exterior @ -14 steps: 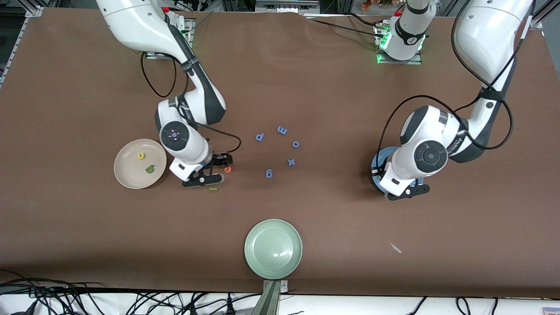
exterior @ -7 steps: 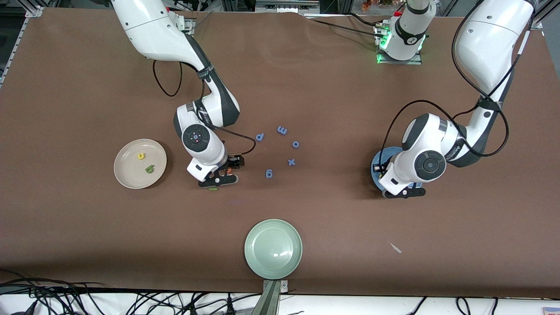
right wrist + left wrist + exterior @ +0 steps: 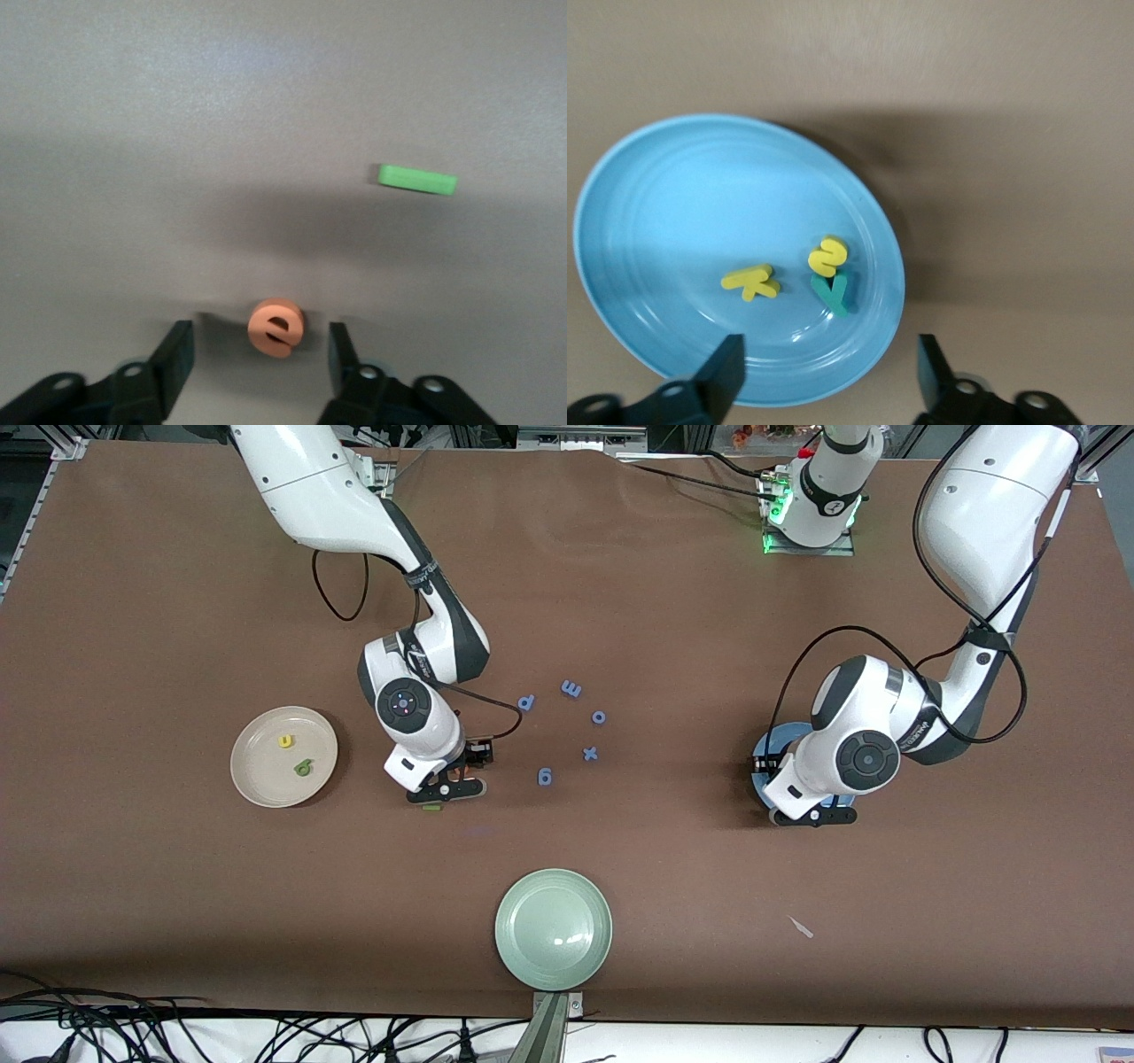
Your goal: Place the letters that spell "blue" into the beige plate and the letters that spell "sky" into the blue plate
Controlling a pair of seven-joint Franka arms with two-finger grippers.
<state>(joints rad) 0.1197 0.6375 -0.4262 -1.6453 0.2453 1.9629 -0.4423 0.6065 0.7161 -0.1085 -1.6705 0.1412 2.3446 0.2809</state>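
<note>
Letters for "sky" — yellow s [image 3: 827,256], yellow k [image 3: 751,282], teal y [image 3: 832,293] — lie in the glossy, ridged blue plate [image 3: 647,212]. A second ago my left hand [image 3: 828,376] looked shut over it; now its fingers stand wide, empty. My right hand [image 3: 260,363] is still beside the beige plate [image 3: 257,779], where the yellow u [image 3: 285,741] and green b [image 3: 304,767] sit. It is low over the bench [image 3: 177,886], fingers apart astride the orange foam e [image 3: 275,328] — probably not touching. The flat green l [image 3: 416,180] lies nearby.
</note>
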